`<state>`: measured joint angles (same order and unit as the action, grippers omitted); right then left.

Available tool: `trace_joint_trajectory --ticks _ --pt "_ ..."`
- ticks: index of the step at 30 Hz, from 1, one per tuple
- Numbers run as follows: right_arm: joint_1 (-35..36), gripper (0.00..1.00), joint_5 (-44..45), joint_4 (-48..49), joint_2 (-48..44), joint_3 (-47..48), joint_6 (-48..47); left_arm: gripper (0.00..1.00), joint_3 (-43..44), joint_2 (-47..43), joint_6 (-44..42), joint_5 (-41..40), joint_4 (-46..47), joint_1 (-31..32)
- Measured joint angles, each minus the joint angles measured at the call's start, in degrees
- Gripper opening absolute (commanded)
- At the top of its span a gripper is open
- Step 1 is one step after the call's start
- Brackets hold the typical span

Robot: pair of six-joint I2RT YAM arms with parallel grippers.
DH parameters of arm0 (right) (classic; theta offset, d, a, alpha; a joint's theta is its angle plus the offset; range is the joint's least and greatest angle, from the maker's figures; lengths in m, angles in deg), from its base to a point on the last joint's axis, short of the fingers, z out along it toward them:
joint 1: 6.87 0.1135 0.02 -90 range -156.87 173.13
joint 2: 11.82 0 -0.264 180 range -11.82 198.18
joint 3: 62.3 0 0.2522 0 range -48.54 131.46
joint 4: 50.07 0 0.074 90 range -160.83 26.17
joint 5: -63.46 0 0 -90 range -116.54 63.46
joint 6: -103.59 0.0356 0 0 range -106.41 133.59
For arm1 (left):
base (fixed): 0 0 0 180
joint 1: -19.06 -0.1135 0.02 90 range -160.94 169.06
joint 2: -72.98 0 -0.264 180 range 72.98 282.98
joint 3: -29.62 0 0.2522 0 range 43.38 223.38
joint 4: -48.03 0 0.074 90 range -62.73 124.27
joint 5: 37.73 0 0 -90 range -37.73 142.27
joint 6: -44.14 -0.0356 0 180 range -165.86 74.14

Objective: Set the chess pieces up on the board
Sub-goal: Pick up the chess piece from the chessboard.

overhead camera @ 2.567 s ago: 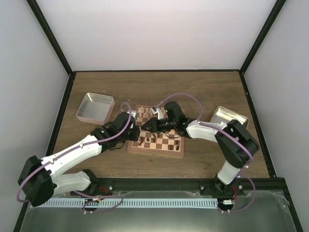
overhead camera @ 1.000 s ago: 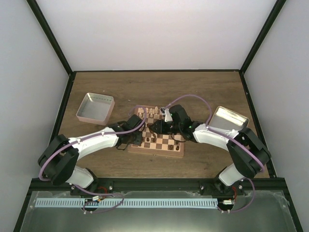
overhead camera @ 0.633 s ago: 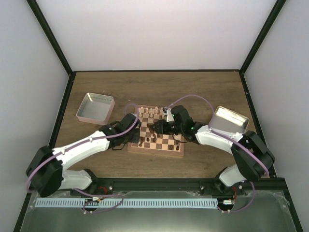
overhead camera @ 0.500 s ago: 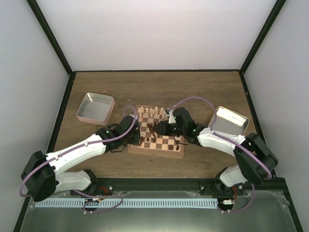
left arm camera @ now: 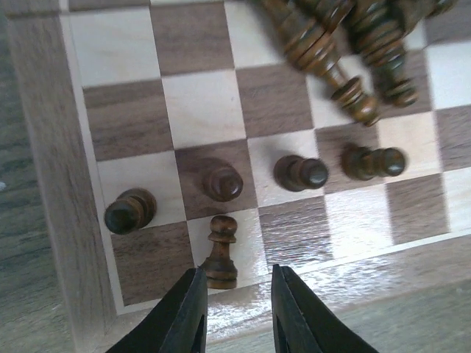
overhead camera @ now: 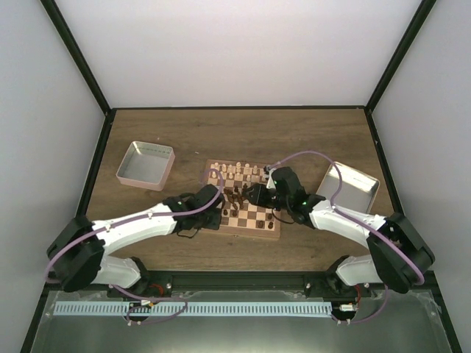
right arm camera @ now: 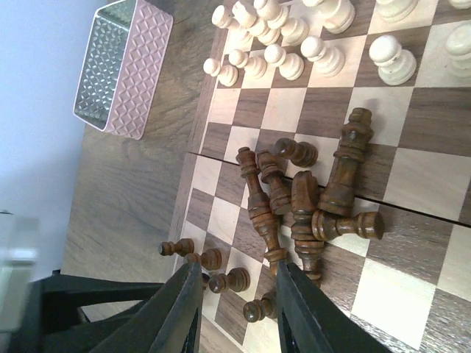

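from up high the two arms cover much of the board, and the chess pieces on it are too tiny to tell apart. the board lies in the middle of the table, right of a pink tray. in the left wrist view the heap of dark pieces is blurry and cut off at the top. in the right wrist view the far cream pieces are cut off too.

the left arm lies low and long, reaching to the board's near left corner. the right arm bends in from the right, its wrist over the board's right half.

the left pincer is open a bit. a dark pawn lies on its side just at its tips, close by one finger. i cannot tell if they touch. the right pincer is open too, with nothing in it, near the heap.

the heap's pieces lie on their sides, mostly side by side. their long way runs from the cream side to the near edge, thin ends mostly toward the near pawns. the cream pieces stand up.
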<state>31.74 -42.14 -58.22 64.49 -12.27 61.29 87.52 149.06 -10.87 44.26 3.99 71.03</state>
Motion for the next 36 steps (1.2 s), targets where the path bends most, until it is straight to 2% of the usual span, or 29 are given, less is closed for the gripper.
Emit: trace_joint_trajectory --ticks 6,20,28,36 --pt "-0.4 0.3 0.3 0.0 -0.1 0.0 0.2 0.27 0.1 5.9 -0.2 0.4 -0.1 0.1" --pt "-1.0 0.3 0.3 0.0 -0.1 -0.1 0.2 0.27 1.7 8.9 -1.8 -0.5 0.2 0.1" --pt "-1.0 0.3 0.3 -0.1 -0.2 -0.6 0.2 0.15 1.9 9.4 -2.8 -1.1 0.8 0.1" --pt "-1.4 0.3 -2.1 -2.1 -4.0 -0.6 -2.2 0.14 0.9 7.5 -5.5 2.7 1.1 0.1"
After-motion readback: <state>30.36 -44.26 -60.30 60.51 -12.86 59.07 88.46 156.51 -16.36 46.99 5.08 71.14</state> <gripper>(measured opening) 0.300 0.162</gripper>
